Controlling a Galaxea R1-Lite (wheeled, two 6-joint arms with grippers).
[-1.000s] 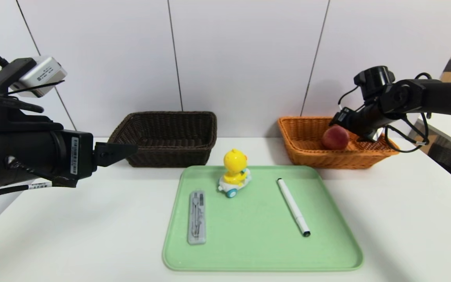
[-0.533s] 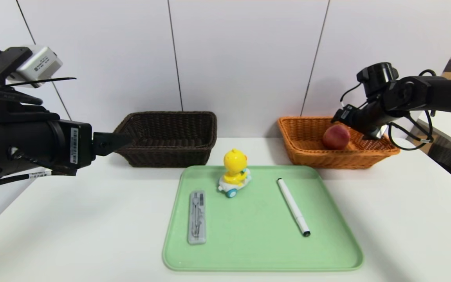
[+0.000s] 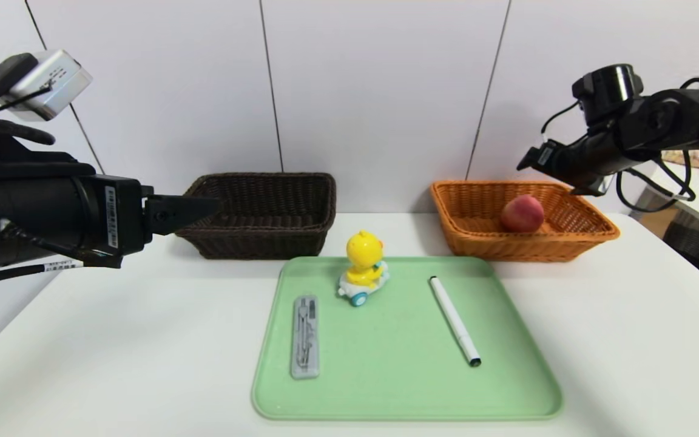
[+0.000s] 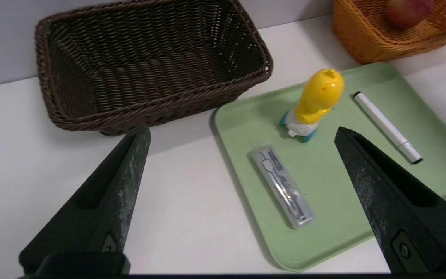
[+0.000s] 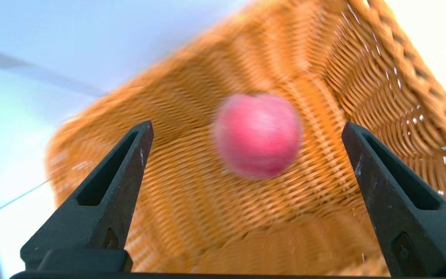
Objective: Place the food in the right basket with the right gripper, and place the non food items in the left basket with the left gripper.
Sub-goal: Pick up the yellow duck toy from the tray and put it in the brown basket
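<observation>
- Peach (image 3: pixel 522 213) lay in the orange basket (image 3: pixel 471 243), released; my right gripper (image 5: pixel 246 193) hung above, jaws wide, empty.
- My left gripper (image 4: pixel 242 201), wide and empty, faced the duck toy (image 3: pixel 363 267), for non-food sorting.

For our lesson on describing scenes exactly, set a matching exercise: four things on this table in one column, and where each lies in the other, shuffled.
Things:
1. peach
2. yellow duck toy
3. grey case
4. white pen

Places:
A. tray's right part, lying slantwise
B. inside the orange basket
C. tray's left part, lying flat
D. upright near the far edge of the green tray

Pairs: 1-B, 2-D, 3-C, 4-A
</observation>
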